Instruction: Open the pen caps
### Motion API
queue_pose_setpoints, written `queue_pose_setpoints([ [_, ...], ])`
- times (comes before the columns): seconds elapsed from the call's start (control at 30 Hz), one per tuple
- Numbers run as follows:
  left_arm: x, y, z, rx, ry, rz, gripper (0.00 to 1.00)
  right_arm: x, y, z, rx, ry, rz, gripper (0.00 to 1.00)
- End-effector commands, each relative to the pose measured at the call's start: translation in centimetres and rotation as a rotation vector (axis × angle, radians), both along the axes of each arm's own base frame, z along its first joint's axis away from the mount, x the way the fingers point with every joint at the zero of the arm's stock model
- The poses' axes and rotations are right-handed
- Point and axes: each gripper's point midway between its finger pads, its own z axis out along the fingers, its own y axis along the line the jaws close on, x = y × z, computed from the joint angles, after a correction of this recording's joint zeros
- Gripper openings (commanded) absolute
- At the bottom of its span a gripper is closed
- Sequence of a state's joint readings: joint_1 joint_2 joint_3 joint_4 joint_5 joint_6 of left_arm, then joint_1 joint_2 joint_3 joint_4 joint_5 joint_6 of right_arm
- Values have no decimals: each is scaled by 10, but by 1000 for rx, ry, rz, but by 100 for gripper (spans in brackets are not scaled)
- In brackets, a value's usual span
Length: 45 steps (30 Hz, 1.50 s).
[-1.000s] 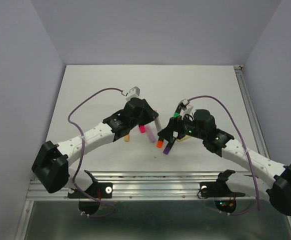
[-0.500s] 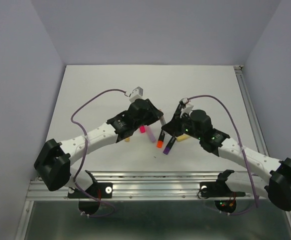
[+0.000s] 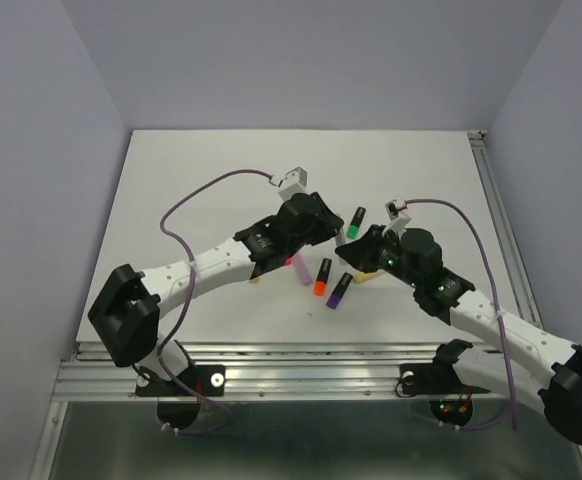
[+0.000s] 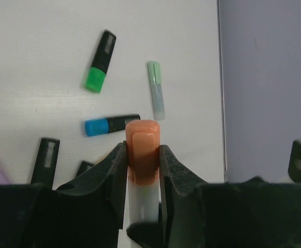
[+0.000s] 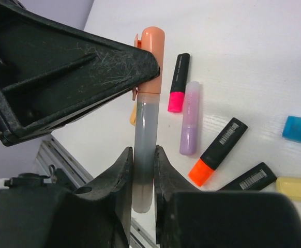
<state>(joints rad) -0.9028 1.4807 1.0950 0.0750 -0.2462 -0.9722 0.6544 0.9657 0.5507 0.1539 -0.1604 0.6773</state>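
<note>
Peach cap (image 4: 143, 147), seated on a pale pen barrel (image 5: 144, 144), held in the air above the table (image 3: 221, 170). Left gripper (image 4: 142, 160) clamped on the cap; right gripper (image 5: 142, 168) clamped on the barrel. Recommended handling: pull straight apart along the pen's length, both grips firm, no sideways bending.

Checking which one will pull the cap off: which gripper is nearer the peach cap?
Left. The left gripper is shut on the peach cap itself; the right gripper clamps the pen barrel below it, off the cap.
</note>
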Motion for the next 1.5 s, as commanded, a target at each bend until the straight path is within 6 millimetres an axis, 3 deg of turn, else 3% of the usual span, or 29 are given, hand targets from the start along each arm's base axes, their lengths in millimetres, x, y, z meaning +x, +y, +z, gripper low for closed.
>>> queue_pose_setpoints([
  [0.0, 86, 27, 51, -57, -198, 315, 0, -105, 41, 43, 256, 48, 508, 1],
  [0.17, 126, 39, 35, -31, -173, 389, 0, -121, 33, 56, 295, 49, 529, 1],
  [0.27, 134, 39, 33, -16, -169, 380, 0, -109, 28, 53, 258, 46, 447, 1],
  [0.3, 135, 41, 34, -8, -176, 384, 0, -104, 25, 41, 215, 84, 403, 1],
  [0.37, 141, 46, 32, 39, -193, 373, 0, -82, 21, 40, 169, 71, 286, 1],
  [0.43, 146, 48, 29, 95, -203, 327, 0, -69, 14, 20, 80, 129, 195, 1],
  [0.53, 160, 53, 21, 161, -204, 273, 0, -31, -1, 8, -30, 132, -3, 1],
  [0.57, 163, 54, 5, 224, -184, 236, 0, -15, -10, 7, -69, 113, -89, 1],
  [0.6, 171, 57, 9, 233, -185, 244, 0, 3, -15, 3, -111, 114, -156, 1],
  [0.67, 178, 60, -14, 298, -147, 231, 0, 25, -21, 4, -147, 103, -224, 1],
  [0.7, 182, 61, -19, 327, -142, 224, 0, 37, -23, 1, -158, 108, -244, 1],
  [0.73, 190, 63, -15, 329, -149, 230, 0, 54, -27, 11, -142, 93, -280, 1],
  [0.77, 195, 61, -33, 353, -123, 208, 0, 71, -26, -1, -176, 95, -287, 1],
  [0.83, 206, 61, -39, 355, -111, 204, 0, 104, -31, 11, -195, 28, -338, 1],
  [0.87, 208, 60, -59, 377, -74, 188, 0, 122, -33, -6, -248, 41, -377, 1],
  [0.9, 215, 55, -55, 370, -86, 179, 0, 139, -38, -2, -245, 18, -406, 1],
  [0.93, 215, 55, -74, 395, -46, 159, 0, 157, -35, 9, -244, -8, -407, 1],
  [0.97, 218, 56, -79, 404, -36, 160, 0, 168, -34, 6, -256, -2, -405, 1],
  [1.0, 223, 53, -74, 415, -52, 152, 0, 182, -33, -22, -302, 37, -399, 1],
  [1.03, 226, 53, -77, 424, -51, 145, 0, 193, -33, -25, -325, 37, -403, 1],
  [1.07, 227, 53, -95, 451, -24, 136, 0, 208, -31, -15, -342, 9, -416, 1],
  [1.1, 233, 51, -89, 451, -36, 134, 0, 220, -30, -39, -389, 41, -409, 1],
  [1.17, 235, 55, -113, 508, 14, 119, 0, 240, -27, -37, -390, 26, -406, 1],
  [1.23, 242, 56, -112, 520, 20, 121, 0, 256, -31, -60, -404, 63, -406, 1],
  [1.3, 240, 54, -125, 532, 43, 101, 0, 266, -28, -63, -396, 83, -388, 1],
  [1.37, 237, 51, -133, 529, 57, 78, 0, 272, -26, -85, -419, 112, -361, 1],
  [1.47, 236, 54, -142, 544, 72, 76, 0, 279, -23, -100, -436, 121, -356, 2],
])
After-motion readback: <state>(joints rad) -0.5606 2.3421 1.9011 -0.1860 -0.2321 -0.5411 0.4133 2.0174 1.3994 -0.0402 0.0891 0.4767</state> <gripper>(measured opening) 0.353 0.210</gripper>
